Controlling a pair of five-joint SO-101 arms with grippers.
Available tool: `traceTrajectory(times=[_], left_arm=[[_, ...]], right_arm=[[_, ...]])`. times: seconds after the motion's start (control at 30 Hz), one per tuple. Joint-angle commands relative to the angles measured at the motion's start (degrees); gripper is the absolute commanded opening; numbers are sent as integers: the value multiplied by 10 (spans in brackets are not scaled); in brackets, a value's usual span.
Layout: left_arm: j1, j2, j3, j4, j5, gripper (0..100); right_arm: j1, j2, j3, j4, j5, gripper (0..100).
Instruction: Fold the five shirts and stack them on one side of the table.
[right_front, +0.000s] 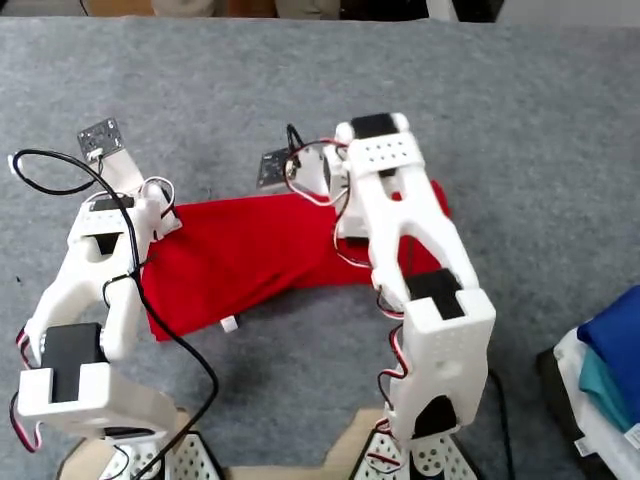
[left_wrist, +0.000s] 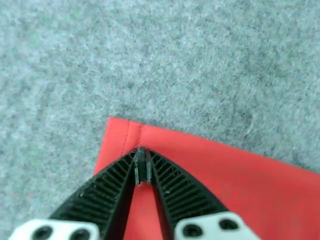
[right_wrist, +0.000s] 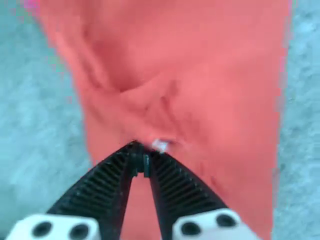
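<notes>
Left gripper (left_wrist: 141, 172) pressed together, pinching hemmed corner of red shirt (right_front: 240, 255); right gripper (right_wrist: 140, 164) likewise nipping bunched cloth farther right. Shirt lies across centre of grey table (right_front: 500, 120), likely gripped twice for even folding. Stack of folded shirts (right_front: 612, 375) at lower right edge.

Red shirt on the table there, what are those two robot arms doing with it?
Both arms have hold of the red shirt lying on the grey table: the left gripper is shut on a hemmed corner, the right gripper on bunched cloth farther along. Other shirts sit piled at the table's edge.
</notes>
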Motion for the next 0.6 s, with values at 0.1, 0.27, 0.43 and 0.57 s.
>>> traceTrajectory(times=[0.1, 0.27, 0.43, 0.57], left_arm=[[-5, -6, -27, 1, 0, 20], [-5, -6, -27, 0, 0, 20], [-5, -7, -27, 0, 0, 20], [-5, -8, -27, 4, 0, 20]], right_arm=[[-44, 8, 8, -56, -24, 5], [-63, 19, 36, -49, -25, 5], [-58, 14, 93, -55, -25, 5], [-14, -33, 41, -50, -66, 5]])
